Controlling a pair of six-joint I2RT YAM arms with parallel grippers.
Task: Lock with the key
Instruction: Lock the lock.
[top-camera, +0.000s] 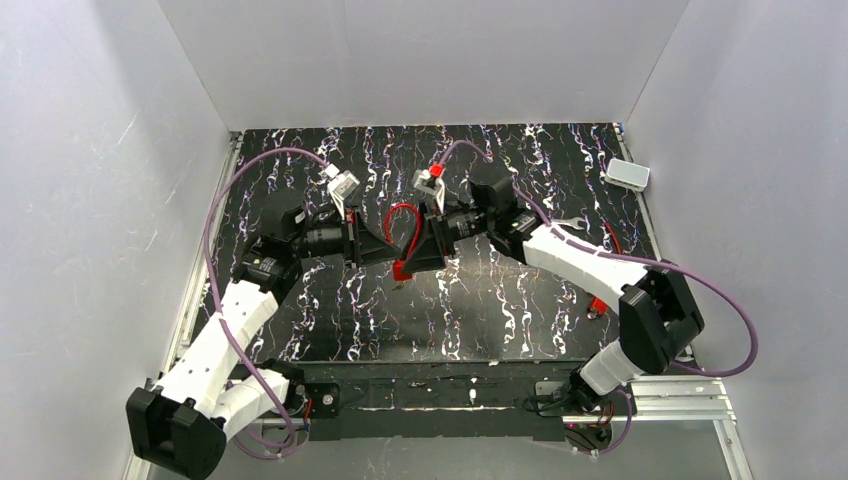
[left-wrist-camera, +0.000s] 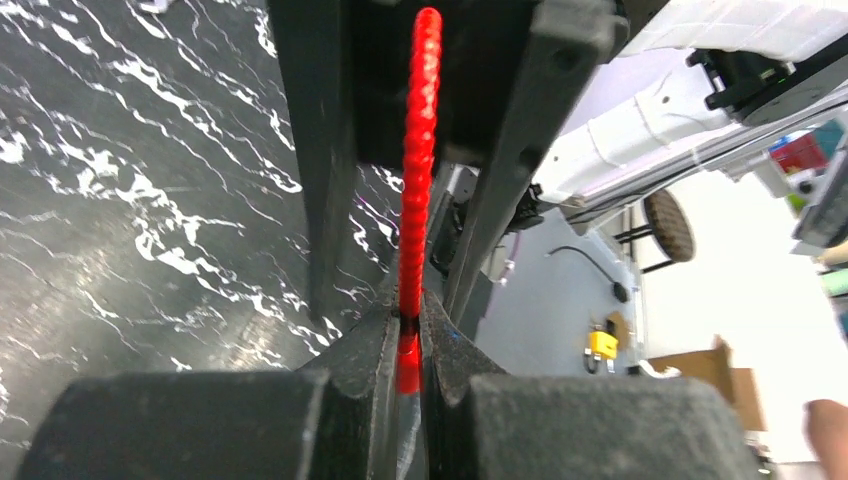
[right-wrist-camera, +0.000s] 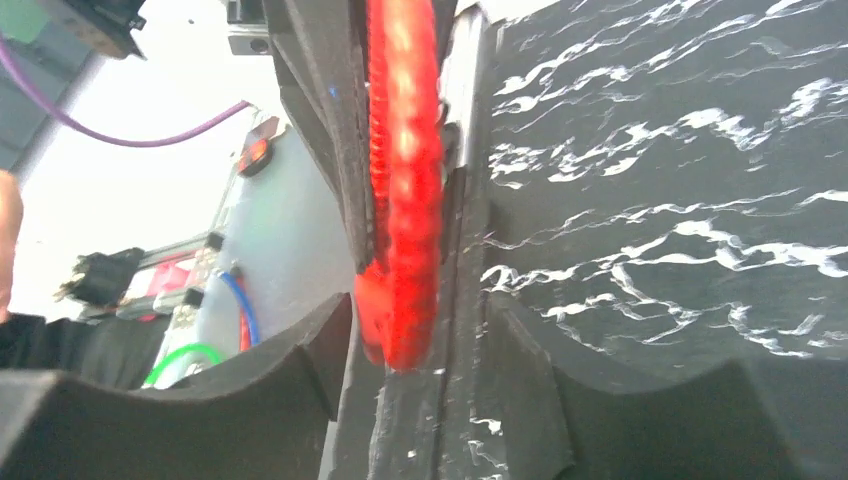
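The red cable lock (top-camera: 401, 228) is held above the middle of the black marbled table (top-camera: 500, 300), between the two arms, which meet there from either side. The left gripper (top-camera: 384, 254) is seen from its wrist camera with its fingers (left-wrist-camera: 372, 345) narrowed to a slit and clamped on the ribbed red cable (left-wrist-camera: 418, 160), which runs up and away from them. The right gripper (top-camera: 420, 256) is closed on a thicker red part of the lock (right-wrist-camera: 402, 190), pinched between its dark fingers (right-wrist-camera: 325, 120). A white box (top-camera: 627, 174) lies at the table's far right edge. A small red item (top-camera: 597, 305) lies beside the right arm; what it is cannot be told.
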